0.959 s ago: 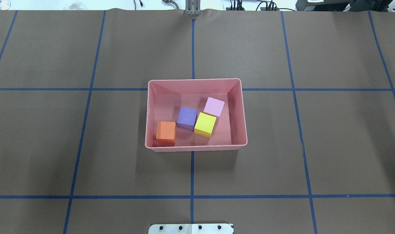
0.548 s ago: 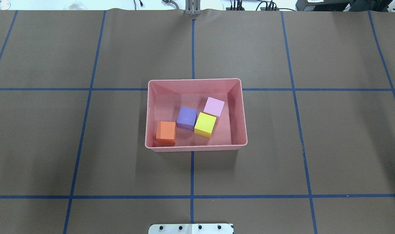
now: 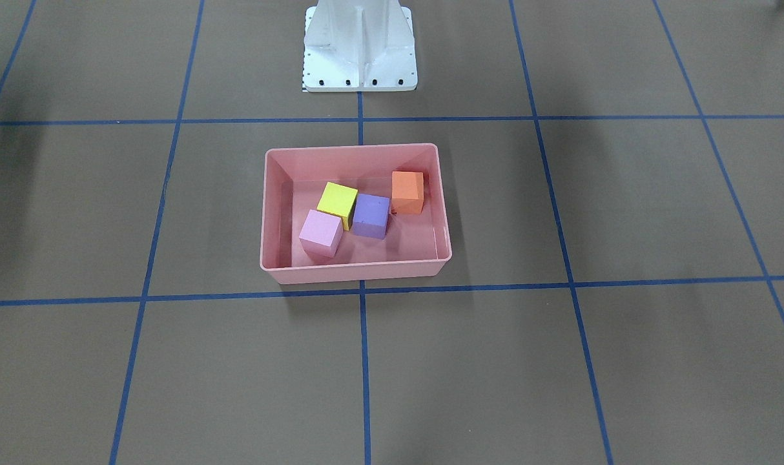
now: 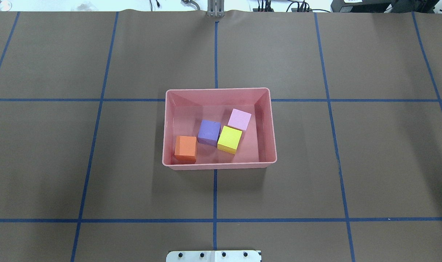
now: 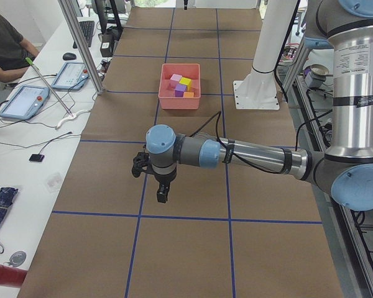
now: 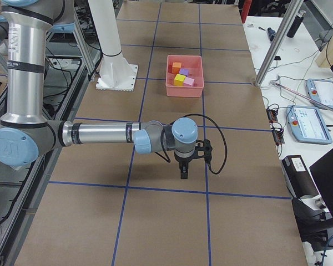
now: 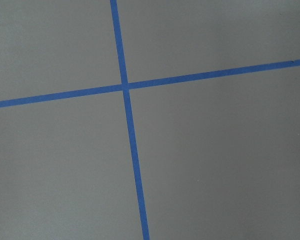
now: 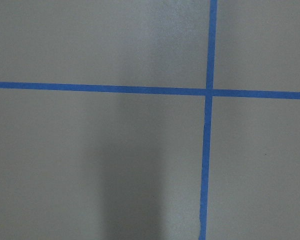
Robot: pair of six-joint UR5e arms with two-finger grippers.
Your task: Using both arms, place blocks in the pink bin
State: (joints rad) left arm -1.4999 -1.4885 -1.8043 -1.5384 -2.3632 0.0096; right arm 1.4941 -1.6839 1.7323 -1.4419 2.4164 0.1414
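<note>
The pink bin (image 4: 217,89) stands at the table's middle and also shows in the front view (image 3: 353,148). All four blocks lie inside it: orange (image 4: 185,147), purple (image 4: 209,131), yellow (image 4: 229,139) and light pink (image 4: 239,119). Neither gripper shows in the overhead or front view. My left gripper (image 5: 163,192) hangs well above bare table, far from the bin toward the table's left end. My right gripper (image 6: 183,170) hangs likewise toward the right end. I cannot tell whether either is open or shut. Both wrist views show only brown table and blue tape.
The white pedestal (image 3: 360,45) stands behind the bin on the robot's side. Blue tape lines (image 4: 215,193) grid the brown table. A person (image 5: 3,43) sits at a side bench with tablets (image 5: 25,101) beyond the table's far edge.
</note>
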